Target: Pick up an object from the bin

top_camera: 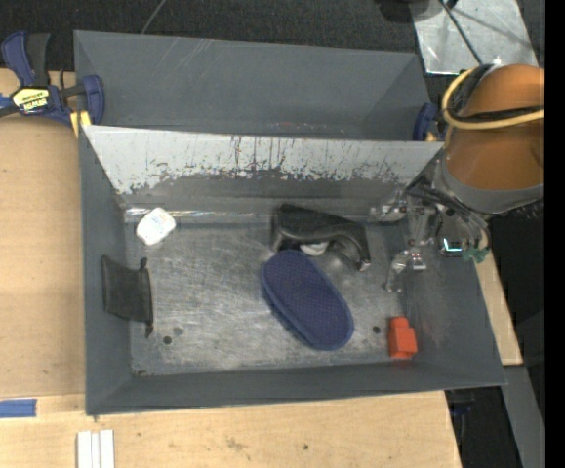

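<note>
Two-finger gripper (406,252): hanging by the grey metal bin's (262,378) right wall; clenched or released, cannot tell. Small orange-red block (401,337): lying nearest, just frontward of it, near the front-right corner.

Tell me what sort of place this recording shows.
Probably a lab robot-grasping cell: a grey metal bin of loose things, such as a blue oval case and an orange block, with the arm's gripper over its right side.

Arm (492,139) cropped (hand (402,264) indistinct).
</note>
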You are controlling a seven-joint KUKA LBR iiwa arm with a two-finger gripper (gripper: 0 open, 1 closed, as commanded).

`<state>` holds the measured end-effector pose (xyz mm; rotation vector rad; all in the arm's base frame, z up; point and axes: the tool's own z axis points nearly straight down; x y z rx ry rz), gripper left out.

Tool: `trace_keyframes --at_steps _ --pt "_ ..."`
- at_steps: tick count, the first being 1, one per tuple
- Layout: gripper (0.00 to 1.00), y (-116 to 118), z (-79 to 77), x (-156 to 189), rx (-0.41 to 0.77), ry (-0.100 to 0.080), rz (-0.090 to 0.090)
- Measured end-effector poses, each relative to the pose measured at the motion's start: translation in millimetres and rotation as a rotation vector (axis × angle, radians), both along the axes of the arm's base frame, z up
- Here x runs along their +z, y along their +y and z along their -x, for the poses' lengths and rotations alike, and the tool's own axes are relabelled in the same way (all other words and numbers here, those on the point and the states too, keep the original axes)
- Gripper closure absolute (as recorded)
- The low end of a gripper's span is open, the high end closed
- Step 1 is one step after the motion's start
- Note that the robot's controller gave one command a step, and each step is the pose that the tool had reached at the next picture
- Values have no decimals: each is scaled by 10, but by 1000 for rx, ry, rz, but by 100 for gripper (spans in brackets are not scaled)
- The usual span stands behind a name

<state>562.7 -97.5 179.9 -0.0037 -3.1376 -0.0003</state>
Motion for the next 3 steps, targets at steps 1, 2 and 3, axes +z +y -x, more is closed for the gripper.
trace_keyframes --at_steps 1,2,3 --pt "0 204 -480 -924 137 -22 3" --pt "100 220 -508 -907 139 -31 1" --pt "100 260 -552 415 107 -10 2"
